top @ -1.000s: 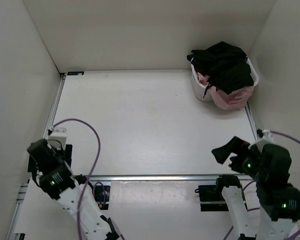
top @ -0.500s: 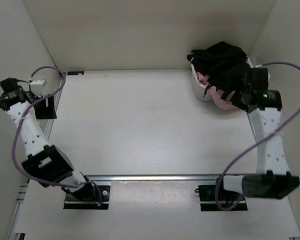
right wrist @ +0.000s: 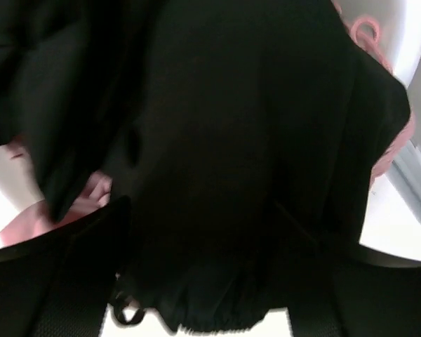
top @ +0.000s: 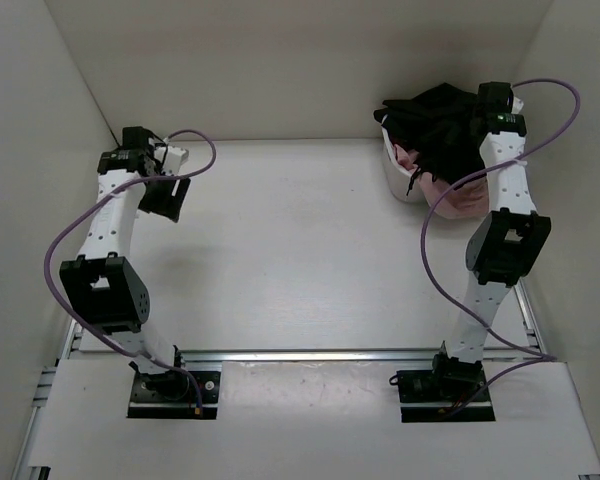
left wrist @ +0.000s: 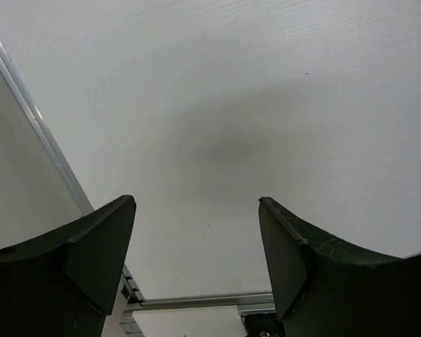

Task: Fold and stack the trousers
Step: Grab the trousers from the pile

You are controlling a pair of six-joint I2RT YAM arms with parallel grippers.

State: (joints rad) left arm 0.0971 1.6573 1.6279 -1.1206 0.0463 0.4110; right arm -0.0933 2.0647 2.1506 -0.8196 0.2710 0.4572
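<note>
We are at the very start: the black trousers lie heaped in the white basket at the far right corner, spilling over its rim, with a pink garment under and beside them. Nothing lies on the surface yet.

The right gripper hangs directly over the heap, its jaws apart and black cloth filling the space beyond them. Dark fingers against dark fabric make the wrist view hard to read, so we cannot tell whether the pads touch the cloth.

The left gripper is spread wide and holds nothing, above bare surface at the far left, well apart from the basket.

The step in hand, as we judge it, is drawing one pair out of the basket. To do it well, we would:
- pinch a single raised fold near the top of the heap, not a deep bite that drags several layers;
- keep clear of the pink garment, which peeps out at the lower left of the wrist view;
- lift straight up before carrying the cloth toward the middle of the surface, so the basket does not tip;
- bring the left gripper across early, ready to catch a waistband or hem and spread the trousers flat.
</note>
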